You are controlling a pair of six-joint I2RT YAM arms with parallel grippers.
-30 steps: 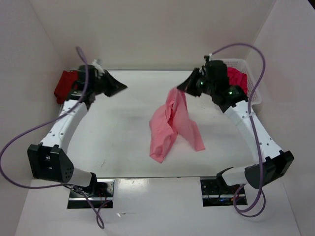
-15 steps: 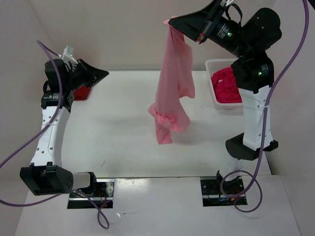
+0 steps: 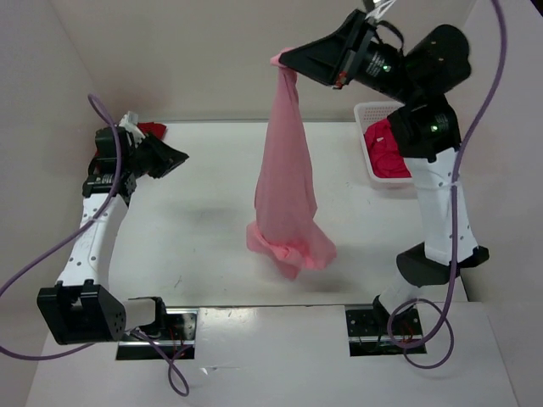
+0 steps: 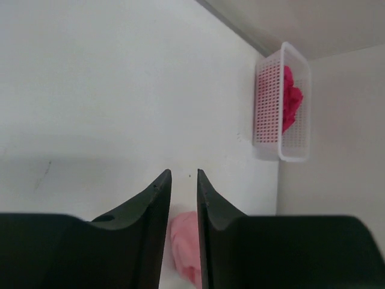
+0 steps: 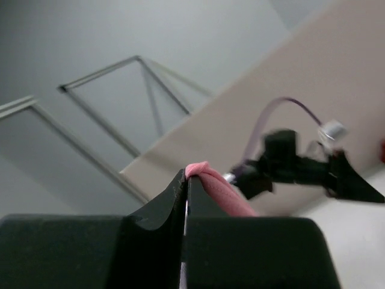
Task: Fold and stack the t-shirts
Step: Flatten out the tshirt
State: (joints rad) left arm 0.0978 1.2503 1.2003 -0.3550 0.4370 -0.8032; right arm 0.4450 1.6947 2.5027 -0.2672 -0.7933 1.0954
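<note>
The light pink t-shirt [image 3: 284, 170] hangs in a long drape, its lower end bunched on the table [image 3: 204, 229]. High above the table's back, my right gripper [image 3: 284, 59] is shut on the shirt's top edge; the right wrist view shows pink cloth [image 5: 210, 177] pinched at the tips of that gripper [image 5: 185, 177]. At the left my left gripper [image 3: 182, 157] points toward the shirt, apart from it. Its jaws stand a little open on nothing [image 4: 183, 174], with the pink shirt [image 4: 183, 241] beyond them. A dark red t-shirt [image 3: 153, 129] lies behind it. The magenta t-shirt [image 3: 392, 153] fills the basket.
The white mesh basket [image 3: 366, 110] stands at the table's back right corner, also seen in the left wrist view as the basket [image 4: 267, 108] with the magenta shirt [image 4: 292, 99]. Walls close in the table on three sides.
My right gripper has lifted the pink shirt from the table to high above it, so it now hangs long. The left gripper's jaws have parted a little.
</note>
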